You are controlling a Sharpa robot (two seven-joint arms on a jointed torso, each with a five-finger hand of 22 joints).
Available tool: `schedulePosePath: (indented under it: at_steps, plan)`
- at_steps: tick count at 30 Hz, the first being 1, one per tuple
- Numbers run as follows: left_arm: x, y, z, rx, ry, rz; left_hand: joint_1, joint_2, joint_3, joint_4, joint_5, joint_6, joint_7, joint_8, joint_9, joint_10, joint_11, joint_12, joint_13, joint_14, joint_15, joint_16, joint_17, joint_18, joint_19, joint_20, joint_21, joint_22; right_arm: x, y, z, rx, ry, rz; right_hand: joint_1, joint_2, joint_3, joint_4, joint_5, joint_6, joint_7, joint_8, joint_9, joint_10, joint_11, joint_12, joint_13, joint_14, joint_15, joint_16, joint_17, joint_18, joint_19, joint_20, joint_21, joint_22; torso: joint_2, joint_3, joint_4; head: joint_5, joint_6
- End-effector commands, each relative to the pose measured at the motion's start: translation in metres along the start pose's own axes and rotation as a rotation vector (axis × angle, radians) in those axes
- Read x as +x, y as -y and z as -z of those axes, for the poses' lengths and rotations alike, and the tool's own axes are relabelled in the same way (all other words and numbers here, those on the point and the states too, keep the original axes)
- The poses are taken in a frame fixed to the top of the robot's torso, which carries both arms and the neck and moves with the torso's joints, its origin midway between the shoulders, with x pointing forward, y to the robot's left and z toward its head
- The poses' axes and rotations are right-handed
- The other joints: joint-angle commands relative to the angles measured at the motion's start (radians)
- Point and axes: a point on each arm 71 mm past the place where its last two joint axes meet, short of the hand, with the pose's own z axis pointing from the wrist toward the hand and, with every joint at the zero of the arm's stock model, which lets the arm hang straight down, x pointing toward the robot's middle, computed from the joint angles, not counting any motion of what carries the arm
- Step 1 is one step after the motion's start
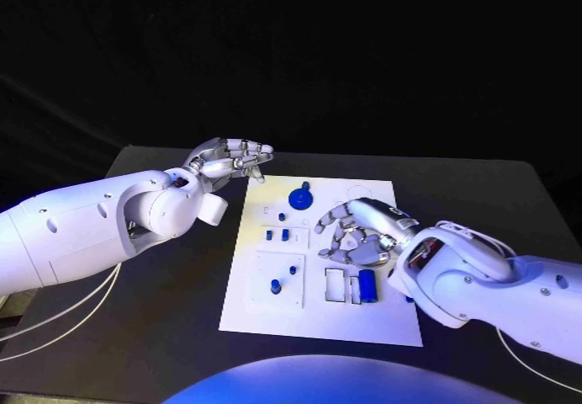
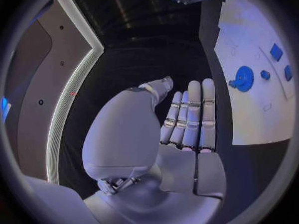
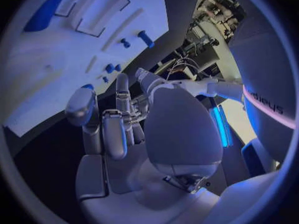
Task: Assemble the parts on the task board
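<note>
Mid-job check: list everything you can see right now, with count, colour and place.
table: one, black, under everything.
board: one, white, middle of the table.
gear: one, blue, round, far end of the board.
long part: one, blue, in a recess at the board's near right.
small parts: several, blue, spread over the board's left and middle; exact count unclear.
left robot hand: one, silver, at the board's far left corner, holding nothing, fingers loosely curled.
right robot hand: one, silver, over the board's right half, fingers apart, nothing held.
</note>
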Motion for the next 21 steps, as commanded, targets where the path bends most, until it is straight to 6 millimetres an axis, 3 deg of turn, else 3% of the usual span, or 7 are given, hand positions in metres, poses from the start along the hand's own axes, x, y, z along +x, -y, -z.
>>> schedulePosePath:
  at_steps: [1,2,3,4,6,12,21]
  plan:
    - [0.002,0.001,0.0,0.005,-0.014,0.01,-0.004,-0.003,0.0,-0.007,-0.002,-0.004,0.021,0.007,-0.001,-0.01,0.0,0.003,0.0,0.002,-0.002,-0.003,-0.001,0.013,0.007,0.0,-0.002,-0.001,-0.009,0.022,0.011,0.143,-0.012,-0.186,-0.069,0.008,-0.061,0.06,-0.002,0.025,-0.019,0.067,0.036,0.012,-0.018,0.157,0.142,0.042,-0.011,0.005,0.005,-0.012,0.013,-0.006,0.02,0.016,-0.004,-0.003,-0.0048,-0.017,0.002]
    - [0.002,0.0,0.0,0.005,-0.013,0.01,-0.004,-0.003,0.0,-0.007,-0.002,-0.004,0.021,0.007,-0.001,-0.01,0.0,0.003,0.0,0.002,-0.002,-0.003,-0.001,0.013,0.007,0.0,-0.002,-0.001,-0.012,0.029,0.016,0.179,-0.025,-0.188,-0.039,0.02,-0.122,0.081,0.01,-0.029,-0.027,0.134,0.097,-0.102,-0.022,0.429,0.437,0.046,-0.033,0.013,0.021,-0.012,0.023,-0.03,0.035,0.033,-0.005,-0.0034,-0.006,-0.021,0.002]
    - [0.001,0.0,0.0,0.004,-0.013,0.01,-0.004,-0.003,0.0,-0.007,-0.002,-0.004,0.021,0.007,-0.001,-0.01,0.0,0.003,0.0,0.002,-0.002,-0.003,-0.001,0.013,0.007,0.0,-0.002,-0.001,-0.013,0.035,0.02,0.207,-0.035,-0.188,-0.069,0.027,-0.139,0.098,0.0,-0.022,-0.028,0.149,0.105,-0.048,-0.025,0.554,0.548,0.05,-0.022,0.019,0.041,-0.02,0.028,-0.023,0.048,0.04,-0.006,-0.0036,-0.0068,-0.023,0.002]
    - [0.001,0.0,0.0,0.004,-0.012,0.01,-0.004,-0.003,0.0,-0.007,-0.002,-0.004,0.021,0.007,-0.001,-0.01,0.0,0.003,0.0,0.002,-0.002,-0.003,-0.001,0.013,0.007,0.0,-0.002,-0.001,-0.015,0.041,0.025,0.239,-0.045,-0.185,-0.085,0.042,-0.171,0.093,0.0,-0.025,-0.033,0.181,0.129,0.014,-0.028,0.791,0.773,0.06,-0.022,0.035,0.089,-0.024,0.04,-0.018,0.077,0.059,-0.007,-0.004,-0.0075,-0.028,0.001]
    - [0.001,0.0,0.0,0.003,-0.012,0.009,-0.004,-0.003,0.0,-0.007,-0.002,-0.004,0.021,0.007,-0.001,-0.01,0.0,0.003,0.0,0.002,-0.002,-0.003,-0.001,0.013,0.007,0.0,-0.002,-0.001,-0.017,0.051,0.034,0.291,-0.062,-0.176,-0.085,0.074,-0.239,0.101,0.003,-0.058,-0.033,0.225,0.164,0.027,-0.028,0.963,0.95,0.066,-0.021,0.05,0.132,-0.028,0.051,-0.017,0.1,0.078,-0.009,-0.0051,-0.0094,-0.037,-0.001]
    - [0.0,-0.001,0.0,0.0,-0.009,0.009,-0.004,-0.003,0.0,-0.007,-0.002,-0.004,0.021,0.007,-0.001,-0.01,0.0,0.003,0.0,0.002,-0.002,-0.003,-0.001,0.013,0.007,0.0,-0.002,-0.001,-0.002,0.07,0.064,0.415,-0.108,-0.153,-0.109,0.116,-0.377,0.108,0.006,-0.091,-0.027,0.246,0.177,0.1,-0.023,1.154,1.137,0.072,-0.016,0.063,0.174,-0.03,0.059,-0.012,0.112,0.095,-0.012,-0.007,-0.0165,-0.043,-0.002]
    - [0.0,-0.003,0.0,-0.003,-0.01,0.01,-0.005,-0.003,-0.001,-0.007,-0.002,-0.005,0.021,0.007,-0.001,-0.01,0.0,0.003,0.0,0.002,-0.001,-0.004,-0.002,0.013,0.007,0.001,-0.003,-0.002,0.019,0.074,0.077,0.496,-0.152,-0.123,-0.132,0.128,-0.455,0.11,0.009,-0.079,-0.031,0.255,0.177,0.113,-0.024,1.182,1.167,0.075,-0.017,0.067,0.189,-0.03,0.061,-0.013,0.11,0.099,-0.015,-0.0064,-0.0196,-0.047,-0.005]
